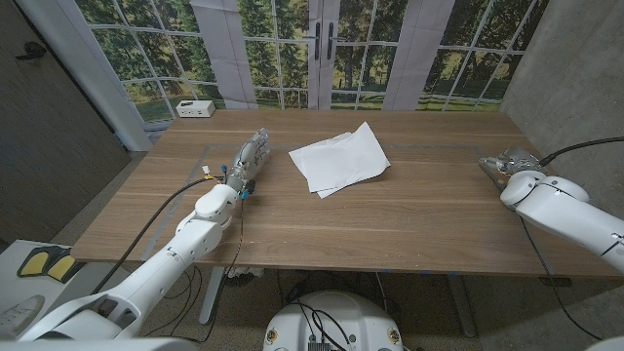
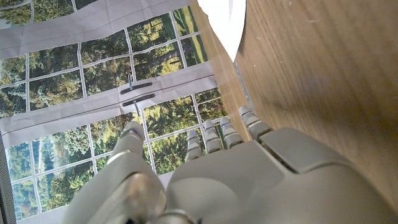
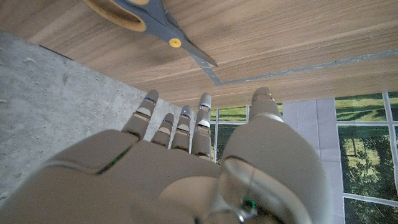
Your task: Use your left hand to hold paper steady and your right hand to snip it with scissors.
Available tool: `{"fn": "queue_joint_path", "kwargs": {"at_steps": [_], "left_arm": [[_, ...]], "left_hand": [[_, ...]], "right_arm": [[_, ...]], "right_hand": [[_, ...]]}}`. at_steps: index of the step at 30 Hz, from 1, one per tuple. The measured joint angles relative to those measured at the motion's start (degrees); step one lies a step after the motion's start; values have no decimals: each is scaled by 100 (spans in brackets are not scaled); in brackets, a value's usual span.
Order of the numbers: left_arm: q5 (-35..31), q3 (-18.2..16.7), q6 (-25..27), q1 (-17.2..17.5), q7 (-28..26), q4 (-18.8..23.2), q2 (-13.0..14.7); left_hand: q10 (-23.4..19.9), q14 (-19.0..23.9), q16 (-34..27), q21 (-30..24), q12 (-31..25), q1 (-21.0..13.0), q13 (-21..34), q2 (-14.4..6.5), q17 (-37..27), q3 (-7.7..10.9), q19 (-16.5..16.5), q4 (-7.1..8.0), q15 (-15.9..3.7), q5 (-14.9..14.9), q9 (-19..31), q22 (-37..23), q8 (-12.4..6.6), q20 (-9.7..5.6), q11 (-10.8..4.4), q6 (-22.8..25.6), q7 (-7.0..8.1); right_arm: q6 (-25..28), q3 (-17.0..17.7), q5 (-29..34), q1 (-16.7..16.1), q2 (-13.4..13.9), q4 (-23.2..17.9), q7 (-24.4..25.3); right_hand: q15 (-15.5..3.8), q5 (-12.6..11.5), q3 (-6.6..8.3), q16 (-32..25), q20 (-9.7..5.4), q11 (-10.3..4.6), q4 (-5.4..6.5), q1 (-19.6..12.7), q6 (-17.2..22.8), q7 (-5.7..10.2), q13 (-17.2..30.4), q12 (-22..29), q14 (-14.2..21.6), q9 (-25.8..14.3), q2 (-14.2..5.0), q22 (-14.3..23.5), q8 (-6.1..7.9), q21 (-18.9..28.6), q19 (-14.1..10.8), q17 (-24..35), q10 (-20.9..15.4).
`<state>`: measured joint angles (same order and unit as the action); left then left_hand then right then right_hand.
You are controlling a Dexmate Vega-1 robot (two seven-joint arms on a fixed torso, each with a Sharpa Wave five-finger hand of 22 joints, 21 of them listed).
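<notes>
Two overlapping white paper sheets [image 1: 341, 161] lie at the middle of the wooden table [image 1: 390, 224]; a corner of the paper [image 2: 227, 18] also shows in the left wrist view. My left hand [image 1: 251, 156] [image 2: 249, 180] stands just left of the paper, fingers stretched out and apart from it, holding nothing. The scissors [image 3: 163, 28], with grey blades, a yellow pivot and an orange-lined handle, lie on the table beyond my right hand's fingertips. My right hand [image 1: 512, 164] [image 3: 186, 174] is at the table's right edge with fingers spread, not touching the scissors.
A small white box [image 1: 196, 108] sits at the table's back left corner. Blue tape lines [image 3: 292, 68] mark the tabletop. Behind the table hangs a window-and-trees backdrop [image 1: 322, 49]; a grey wall stands at the right.
</notes>
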<state>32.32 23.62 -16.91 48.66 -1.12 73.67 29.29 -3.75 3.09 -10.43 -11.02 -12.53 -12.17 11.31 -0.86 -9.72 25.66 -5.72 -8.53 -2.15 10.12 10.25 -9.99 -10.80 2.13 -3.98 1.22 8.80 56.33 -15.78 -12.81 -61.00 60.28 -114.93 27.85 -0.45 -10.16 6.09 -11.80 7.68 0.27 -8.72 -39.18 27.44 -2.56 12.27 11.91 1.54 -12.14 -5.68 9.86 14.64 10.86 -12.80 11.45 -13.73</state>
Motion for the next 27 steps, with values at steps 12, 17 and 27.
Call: {"fn": "queue_joint_path", "kwargs": {"at_steps": [12,17,27], "left_arm": [[-4,-2,44,12,-44,58,15],[-5,-2,47,12,-44,69,17],[-5,-2,72,29,-45,112,33]], "left_hand": [[0,0,0,0,0,0,0,0,0,0,0,0,0,0,0,0,0,0,0,0,0],[0,0,0,0,0,0,0,0,0,0,0,0,0,0,0,0,0,0,0,0,0],[1,0,0,0,0,0,0,0,0,0,0,0,0,0,-1,0,0,1,0,0,0]], "right_arm": [[172,-151,-48,147,137,62,-104],[255,-152,-134,157,188,61,-177],[352,-146,-273,169,295,84,-312]], "right_hand": [[-5,0,22,0,-53,25,-8,-72,52,-152,-29,43,-17,0,16,1,-23,0,11,-28,-144],[-21,0,73,25,-84,65,6,-134,-90,-224,-29,-15,-153,1,2,1,-122,0,43,-28,-28],[-132,-47,152,66,-122,-7,-21,-256,-166,-161,-28,-91,-301,-26,-59,1,-137,0,147,-53,220]]}}
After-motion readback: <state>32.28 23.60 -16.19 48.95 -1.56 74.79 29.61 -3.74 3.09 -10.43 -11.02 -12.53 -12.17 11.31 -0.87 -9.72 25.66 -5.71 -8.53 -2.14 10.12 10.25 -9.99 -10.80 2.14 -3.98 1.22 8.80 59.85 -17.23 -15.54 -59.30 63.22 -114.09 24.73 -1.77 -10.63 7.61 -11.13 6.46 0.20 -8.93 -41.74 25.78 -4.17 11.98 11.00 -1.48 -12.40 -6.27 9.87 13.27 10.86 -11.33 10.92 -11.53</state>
